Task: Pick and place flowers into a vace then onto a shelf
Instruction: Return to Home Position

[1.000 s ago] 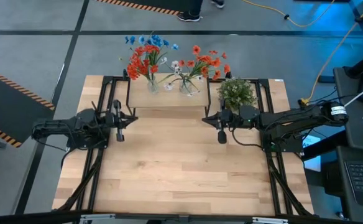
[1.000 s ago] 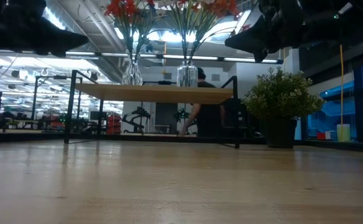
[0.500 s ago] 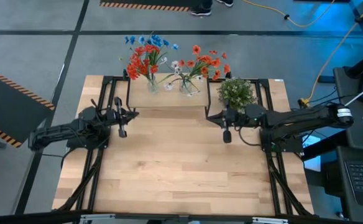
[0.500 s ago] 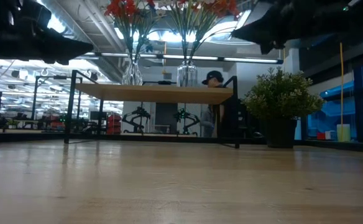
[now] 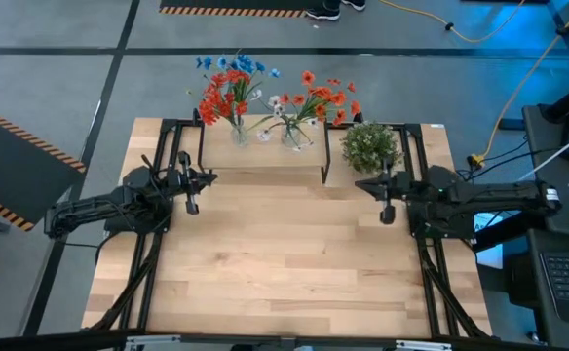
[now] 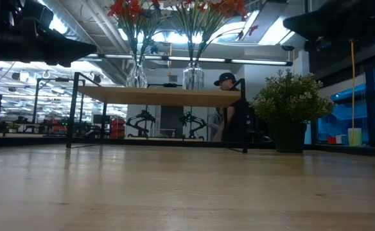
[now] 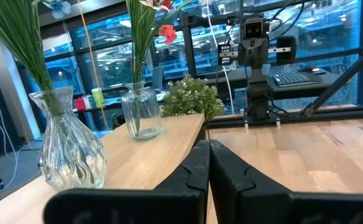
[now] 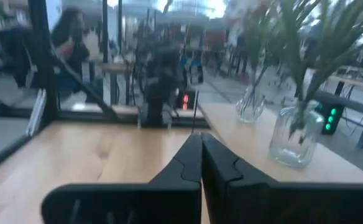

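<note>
The flowers stand in two clear glass vases on the shelf at the table's far edge. The blue and red sprigs are in the left vase. The orange-red and small white ones are in the right vase. The low view shows both vases resting by their bases on the raised board. My left gripper hovers shut off the shelf's left near corner. My right gripper hovers shut to the right of the shelf, in front of the bushy plant. Neither holds anything.
A round bushy green plant in a dark pot stands on the table just right of the shelf. The shelf's black legs reach down to the tabletop. Bare wood stretches toward the near edge. A person is in the room behind the table.
My right gripper has drawn back from the shelf toward the table's right edge, staying shut and roughly level. The vases and flowers have stayed where they were on the shelf.
</note>
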### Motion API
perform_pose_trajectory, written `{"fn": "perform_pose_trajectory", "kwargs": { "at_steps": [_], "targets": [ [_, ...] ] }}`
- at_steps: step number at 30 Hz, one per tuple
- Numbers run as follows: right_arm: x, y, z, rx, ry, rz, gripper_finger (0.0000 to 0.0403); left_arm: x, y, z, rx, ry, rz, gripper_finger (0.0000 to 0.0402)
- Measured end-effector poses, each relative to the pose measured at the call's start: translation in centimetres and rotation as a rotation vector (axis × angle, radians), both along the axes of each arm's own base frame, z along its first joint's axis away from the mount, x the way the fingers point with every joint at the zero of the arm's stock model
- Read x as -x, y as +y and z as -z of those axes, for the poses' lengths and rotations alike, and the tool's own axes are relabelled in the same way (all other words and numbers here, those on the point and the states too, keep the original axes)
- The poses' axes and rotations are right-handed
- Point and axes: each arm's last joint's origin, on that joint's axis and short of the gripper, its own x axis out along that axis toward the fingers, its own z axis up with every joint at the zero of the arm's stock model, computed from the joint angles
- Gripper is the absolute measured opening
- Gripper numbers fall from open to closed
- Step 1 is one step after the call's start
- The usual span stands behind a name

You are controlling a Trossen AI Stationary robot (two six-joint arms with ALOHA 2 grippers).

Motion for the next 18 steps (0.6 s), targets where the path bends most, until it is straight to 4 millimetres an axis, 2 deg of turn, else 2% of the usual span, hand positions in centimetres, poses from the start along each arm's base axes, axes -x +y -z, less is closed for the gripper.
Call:
{"fn": "perform_pose_trajectory", "kwargs": {
  "at_steps": [8, 18],
  "targets": [
    [2.7, 0.1, 1.4, -0.019, -0.034, 0.003, 0.0, 0.0, 0.0, 0.0, -0.026, 0.009, -0.007, 0.0003],
    [3.0, 0.1, 4.7, -0.006, -0.03, 0.007, 0.0, 0.0, 0.0, 0.3, -0.026, 0.04, -0.01, 0.0003]
  ]
}}
